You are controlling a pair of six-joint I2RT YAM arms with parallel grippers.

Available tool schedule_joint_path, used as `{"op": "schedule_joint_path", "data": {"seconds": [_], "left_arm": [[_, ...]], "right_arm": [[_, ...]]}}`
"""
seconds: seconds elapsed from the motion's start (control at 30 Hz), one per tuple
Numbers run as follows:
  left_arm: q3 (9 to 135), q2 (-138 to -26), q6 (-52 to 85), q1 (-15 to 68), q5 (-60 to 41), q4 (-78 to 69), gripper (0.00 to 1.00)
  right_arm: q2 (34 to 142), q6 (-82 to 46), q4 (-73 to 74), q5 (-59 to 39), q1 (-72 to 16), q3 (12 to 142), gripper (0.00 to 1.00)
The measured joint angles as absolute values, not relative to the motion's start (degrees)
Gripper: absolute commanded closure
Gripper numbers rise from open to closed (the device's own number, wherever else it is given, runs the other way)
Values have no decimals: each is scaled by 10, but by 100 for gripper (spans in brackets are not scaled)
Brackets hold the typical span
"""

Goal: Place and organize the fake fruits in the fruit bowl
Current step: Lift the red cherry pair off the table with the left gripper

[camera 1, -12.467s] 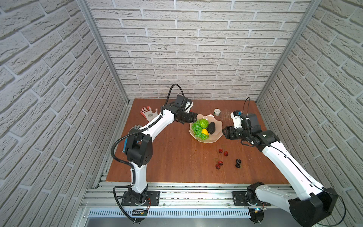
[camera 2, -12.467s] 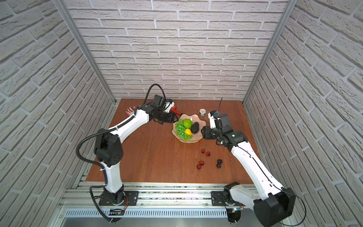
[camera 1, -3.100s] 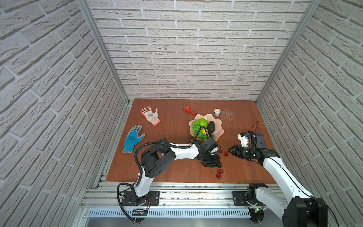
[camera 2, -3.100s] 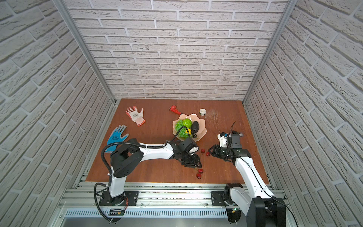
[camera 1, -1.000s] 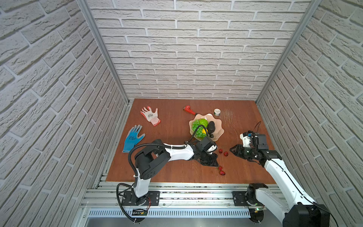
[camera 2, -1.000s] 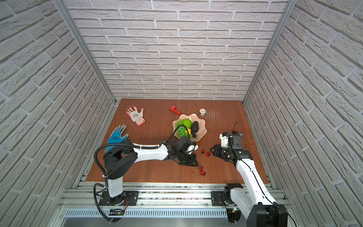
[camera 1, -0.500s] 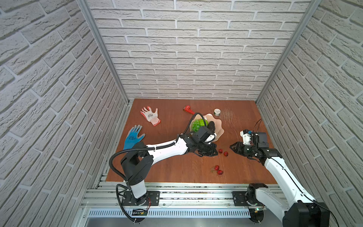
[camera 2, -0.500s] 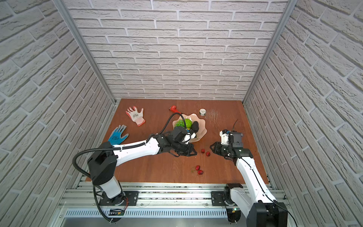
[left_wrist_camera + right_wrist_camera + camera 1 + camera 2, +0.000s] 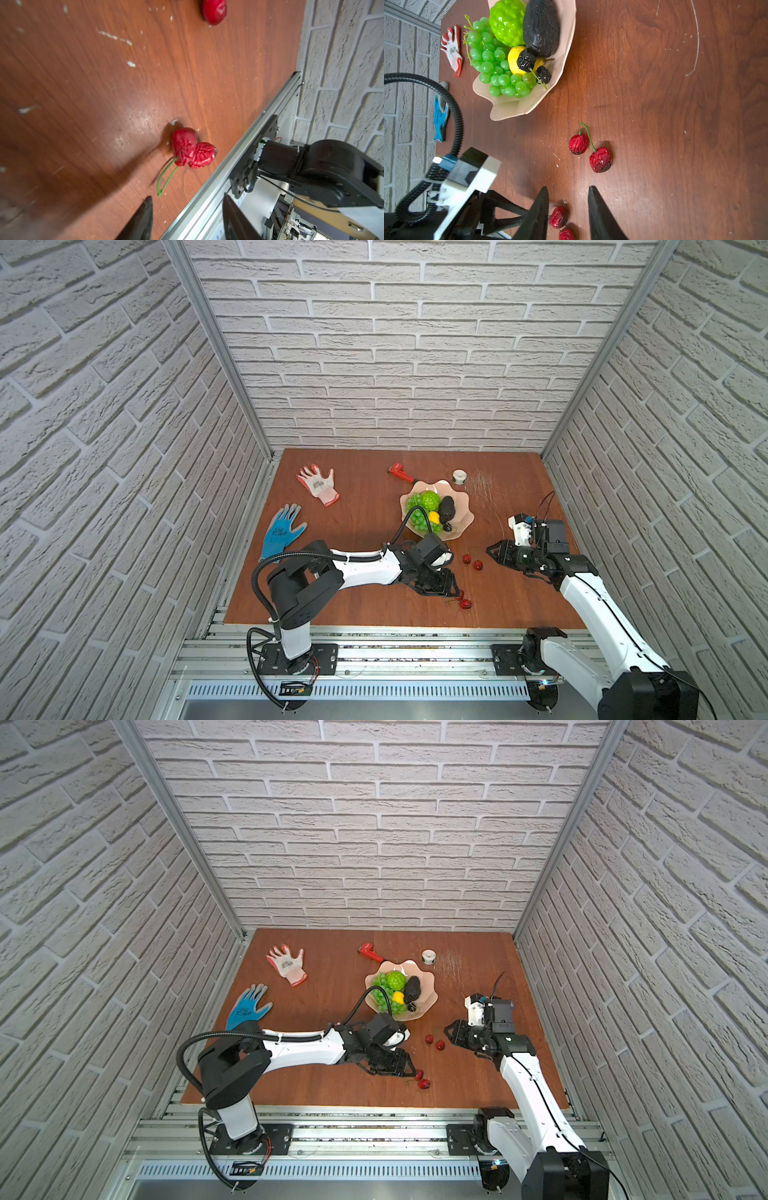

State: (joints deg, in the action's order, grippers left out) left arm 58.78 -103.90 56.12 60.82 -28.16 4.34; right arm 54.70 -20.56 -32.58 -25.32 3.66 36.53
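Note:
The pale pink fruit bowl (image 9: 465, 526) (image 9: 430, 1002) (image 9: 519, 108) holds the green grape bunch (image 9: 492, 60), the bumpy lime-green ball (image 9: 506, 20), the dark avocado (image 9: 542, 27), a yellow fruit (image 9: 513, 58) and a dark cherry pair (image 9: 533, 66). Two red cherry pairs lie on the table. My left gripper (image 9: 453, 592) (image 9: 410, 1068) (image 9: 187, 199) stands open and empty, low, just short of the front pair (image 9: 464, 603) (image 9: 421, 1080) (image 9: 193, 152). My right gripper (image 9: 492, 551) (image 9: 451, 1029) (image 9: 568, 190) is open and empty beside the other pair (image 9: 472, 562) (image 9: 434, 1042) (image 9: 589, 149).
A red wrench (image 9: 401, 472) and a white tape roll (image 9: 459, 477) lie behind the bowl. A white-and-red glove (image 9: 319, 484) and a blue glove (image 9: 282, 531) lie at the left. The table's front edge with its metal rail (image 9: 239, 149) runs close to the front cherry pair.
The left gripper was shut a second ago, rose to the bowl's near rim, and is now back down by the front cherries with its jaws open. The right arm has barely moved.

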Motion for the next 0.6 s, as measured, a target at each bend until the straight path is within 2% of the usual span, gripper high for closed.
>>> {"op": "schedule_joint_path", "data": {"seconds": [0.6], "left_arm": [[567,-1083,583,597,-325,-56,43]], "right_arm": [[567,-205,-323,-253,37,362,66]]}}
